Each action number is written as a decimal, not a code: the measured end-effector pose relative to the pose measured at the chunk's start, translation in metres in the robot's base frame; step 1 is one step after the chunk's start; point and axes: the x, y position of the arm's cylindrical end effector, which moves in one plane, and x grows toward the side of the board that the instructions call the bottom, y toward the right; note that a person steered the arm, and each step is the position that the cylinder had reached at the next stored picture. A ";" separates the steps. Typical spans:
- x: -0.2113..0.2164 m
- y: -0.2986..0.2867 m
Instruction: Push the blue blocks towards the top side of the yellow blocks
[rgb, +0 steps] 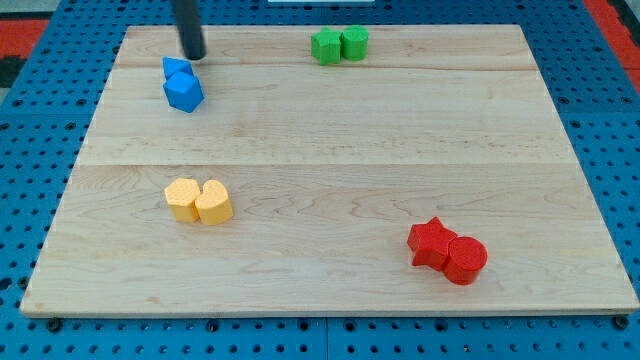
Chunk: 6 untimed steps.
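- Since the view's bottom is taken as nearest, the red blocks come first: a red star and a red cylinder, touching, toward the view's lower right of the worktop. They play no part in the task.
- Next back, left of centre, sit the yellow blocks: a yellow hexagon and a yellow heart, touching side by side. These are the target reference.
- The bare strip of board just above the yellow pair is unoccupied; nothing has reached the goal zone.
- Farther back, near the view's upper left, the blue blocks stand pressed together as a pair, one partly behind the other; their exact shapes cannot be made out. They lie well apart from the yellow pair, almost straight above it in the view.
- My tip is moving just beyond the blue pair, at its far right edge, close to or touching it; contact cannot be confirmed.
- End effector: a bare rod with nothing that opens or closes, so it grips nothing.
- Farthest back, at top centre, two green blocks sit touching, not involved.
- Assessment: the task appears barely begun. The tip is placed behind the blue pair, suited to a push toward the view's bottom; nearly the whole travel remains.
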 end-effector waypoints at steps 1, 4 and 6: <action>0.069 -0.043; 0.048 -0.013; 0.071 0.000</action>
